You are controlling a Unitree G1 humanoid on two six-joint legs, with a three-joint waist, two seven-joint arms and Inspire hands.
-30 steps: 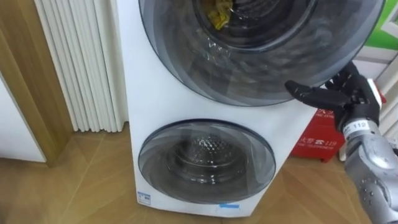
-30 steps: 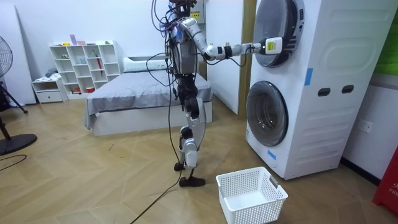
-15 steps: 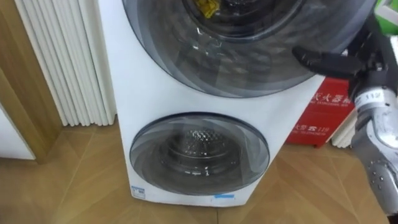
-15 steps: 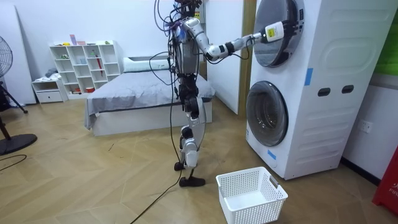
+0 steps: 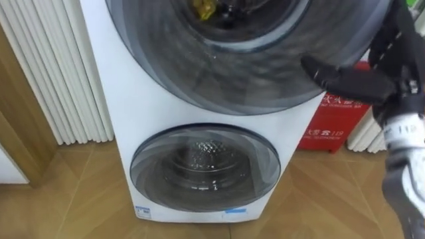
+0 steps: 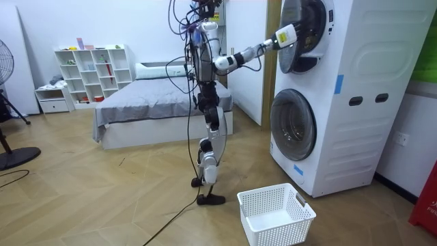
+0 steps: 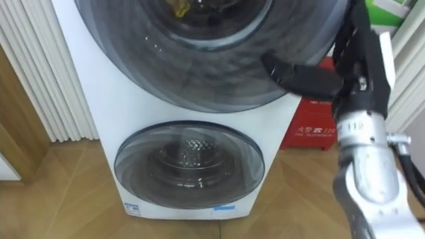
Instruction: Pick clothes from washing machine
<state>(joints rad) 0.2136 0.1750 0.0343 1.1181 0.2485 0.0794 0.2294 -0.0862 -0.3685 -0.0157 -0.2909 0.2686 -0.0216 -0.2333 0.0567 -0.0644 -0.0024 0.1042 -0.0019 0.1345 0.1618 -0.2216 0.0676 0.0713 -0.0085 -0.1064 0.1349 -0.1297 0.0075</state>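
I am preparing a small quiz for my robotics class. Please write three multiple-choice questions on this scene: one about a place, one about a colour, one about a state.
1. Where is the white basket?
A. hanging on a wall
B. on the floor before the washing machine
C. on top of the washing machine

2. What colour is the cloth in the upper drum?
A. yellow
B. blue
C. black

3. How is the lower door?
A. wide open
B. taken off
C. closed

Answers:
1 B: the room view shows it standing on the floor near the machine's foot.
2 A: a yellow piece shows at the top of the eye views.
3 C: it sits flush in the machine's front, while the right hand is open at the edge of the upper door.
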